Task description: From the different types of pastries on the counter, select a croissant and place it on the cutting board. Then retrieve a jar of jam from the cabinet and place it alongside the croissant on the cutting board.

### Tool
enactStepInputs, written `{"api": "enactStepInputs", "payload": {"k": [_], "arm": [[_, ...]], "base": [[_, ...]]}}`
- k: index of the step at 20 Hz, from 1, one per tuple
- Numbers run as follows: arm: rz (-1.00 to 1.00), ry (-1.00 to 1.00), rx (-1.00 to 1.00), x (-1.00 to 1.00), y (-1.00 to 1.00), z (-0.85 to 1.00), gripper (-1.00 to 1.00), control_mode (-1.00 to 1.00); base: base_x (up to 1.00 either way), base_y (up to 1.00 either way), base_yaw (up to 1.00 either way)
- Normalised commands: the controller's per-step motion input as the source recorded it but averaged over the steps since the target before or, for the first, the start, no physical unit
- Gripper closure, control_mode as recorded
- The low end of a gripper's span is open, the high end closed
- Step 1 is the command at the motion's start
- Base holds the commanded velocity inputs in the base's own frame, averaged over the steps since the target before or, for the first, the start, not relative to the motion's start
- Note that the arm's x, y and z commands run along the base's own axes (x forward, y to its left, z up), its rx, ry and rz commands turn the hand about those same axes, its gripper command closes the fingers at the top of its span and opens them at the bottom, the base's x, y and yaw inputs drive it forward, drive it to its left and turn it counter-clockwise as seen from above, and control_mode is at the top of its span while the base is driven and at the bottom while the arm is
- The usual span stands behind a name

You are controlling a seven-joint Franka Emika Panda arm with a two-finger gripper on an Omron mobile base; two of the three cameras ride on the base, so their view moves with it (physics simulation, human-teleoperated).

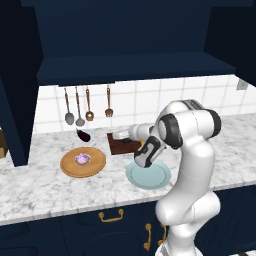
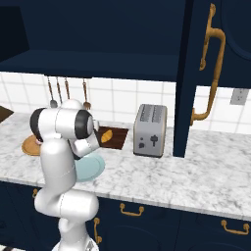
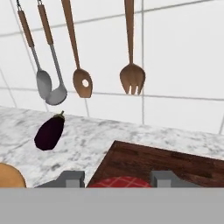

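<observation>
Nearest, in the hand view, claw [image 3: 117,178] clamped on the jar of jam [image 3: 121,182], a red checked top showing between the two grey fingertips [image 3: 70,178], low over the near edge of the dark brown, fine-grained cutting board [image 3: 175,168]. Seen from the left base: pale blue plate [image 1: 150,177] at the near bench [image 1: 40,185] edge, round tan board [image 1: 70,167] carrying the purple-pink cupcake [image 1: 82,159] to its left. From the right base: golden-orange croissant [image 2: 106,136] lying on the cutting board, toaster [image 2: 150,130] just right. Farther: dark eggplant [image 3: 49,131] on marble, then wooden spoon [image 3: 82,83] and fork [image 3: 132,78] hanging on the tiled wall.
</observation>
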Motion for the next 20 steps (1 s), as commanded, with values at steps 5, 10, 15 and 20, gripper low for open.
{"api": "enactStepInputs", "payload": {"k": [5, 10, 15, 20], "arm": [[0.0, 0.0, 0.03, 0.1, 0.0, -0.25, 1.0, -1.0], [0.0, 0.0, 0.0, 0.01, 0.0, -0.1, 1.0, -1.0], [0.0, 0.0, 0.01, 0.0, 0.1, 0.0, -1.0, -1.0], [0.0, 0.0, 0.01, 0.0, 0.0, 0.0, -1.0, -1.0]], "base": [[0.0, 0.0, 0.0], [0.0, 0.0, 0.0], [0.0, 0.0, 0.0], [0.0, 0.0, 0.0]]}}
